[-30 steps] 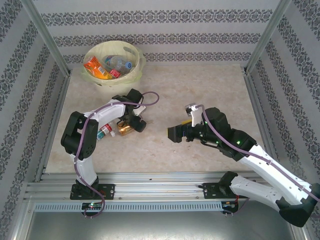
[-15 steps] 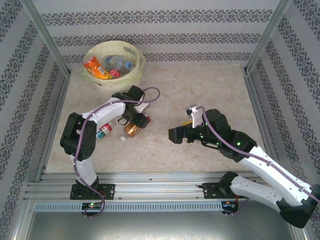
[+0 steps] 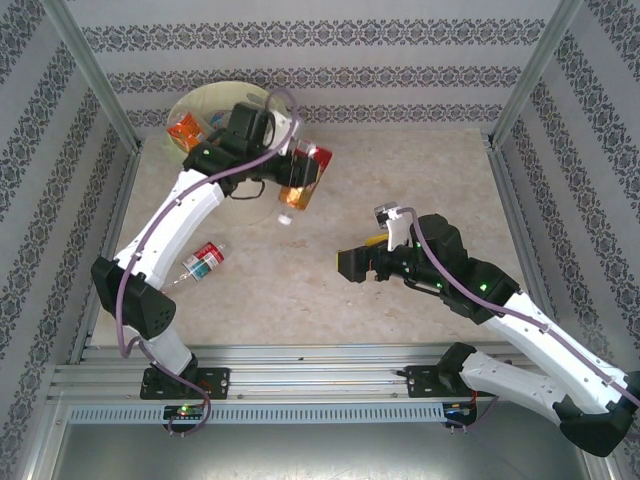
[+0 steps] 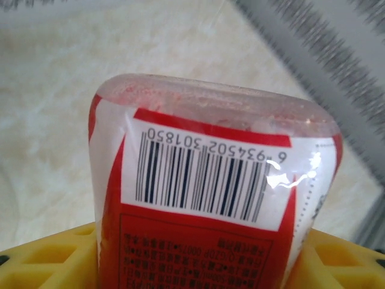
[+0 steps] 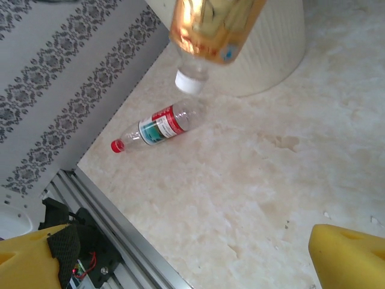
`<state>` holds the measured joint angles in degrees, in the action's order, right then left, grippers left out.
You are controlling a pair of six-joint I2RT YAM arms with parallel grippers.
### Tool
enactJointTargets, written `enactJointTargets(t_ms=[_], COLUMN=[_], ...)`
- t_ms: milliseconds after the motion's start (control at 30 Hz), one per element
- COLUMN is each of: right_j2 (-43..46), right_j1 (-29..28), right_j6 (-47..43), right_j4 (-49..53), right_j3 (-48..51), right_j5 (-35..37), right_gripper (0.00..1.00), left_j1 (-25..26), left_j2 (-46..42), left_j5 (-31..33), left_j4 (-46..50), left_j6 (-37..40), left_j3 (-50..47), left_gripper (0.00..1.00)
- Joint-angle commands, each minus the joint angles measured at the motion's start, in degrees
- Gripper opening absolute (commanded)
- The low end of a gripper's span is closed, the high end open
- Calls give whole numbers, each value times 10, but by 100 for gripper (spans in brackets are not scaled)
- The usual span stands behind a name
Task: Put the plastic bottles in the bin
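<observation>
My left gripper point(image 3: 292, 166) is shut on a clear plastic bottle point(image 3: 300, 186) with a red and amber label. It holds it in the air just right of the bin point(image 3: 190, 100), white cap point(image 3: 284, 218) pointing down. In the left wrist view the bottle point(image 4: 210, 180) sits between the yellow fingers point(image 4: 48, 256). A second bottle point(image 3: 203, 262) with a red cap lies on the table at the left, also seen as bottle point(image 5: 159, 126). The bin holds an orange-labelled bottle point(image 3: 185, 130); the arm hides part of it. My right gripper point(image 3: 350, 265) hovers open at mid-table with nothing between its fingers point(image 5: 349, 256).
Patterned walls and metal posts point(image 3: 90, 70) close in the table on three sides. An aluminium rail point(image 3: 300, 370) runs along the near edge. In the right wrist view the bin wall point(image 5: 271, 48) stands behind the hanging bottle point(image 5: 210, 30).
My left gripper closed on the amber-labelled bottle and lifted it from the table up and back toward the bin. The red-capped bottle shifted slightly. The right arm barely moved.
</observation>
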<state>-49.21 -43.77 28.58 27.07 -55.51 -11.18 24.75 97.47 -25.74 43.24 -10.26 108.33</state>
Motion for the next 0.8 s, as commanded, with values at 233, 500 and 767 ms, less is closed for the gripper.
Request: enactJointTargets(t_ms=[233,500,767], right_j2=[16,24,24], right_j1=[-5,-5,-5], right_j6=[2,3,4], right_j4=[-21,-15,-12], right_j3=[-14,-10,-8], right_j5=[9,14,15], right_gripper=[98,97,97], left_j1=[-85,-156,-210], left_j2=[54,60,56], left_j5=[-62,19,97], left_j4=[-176,-300,-288], left_j6=[-245,-312,-254], left_j3=[138,122,114], left_gripper=[57,57,57])
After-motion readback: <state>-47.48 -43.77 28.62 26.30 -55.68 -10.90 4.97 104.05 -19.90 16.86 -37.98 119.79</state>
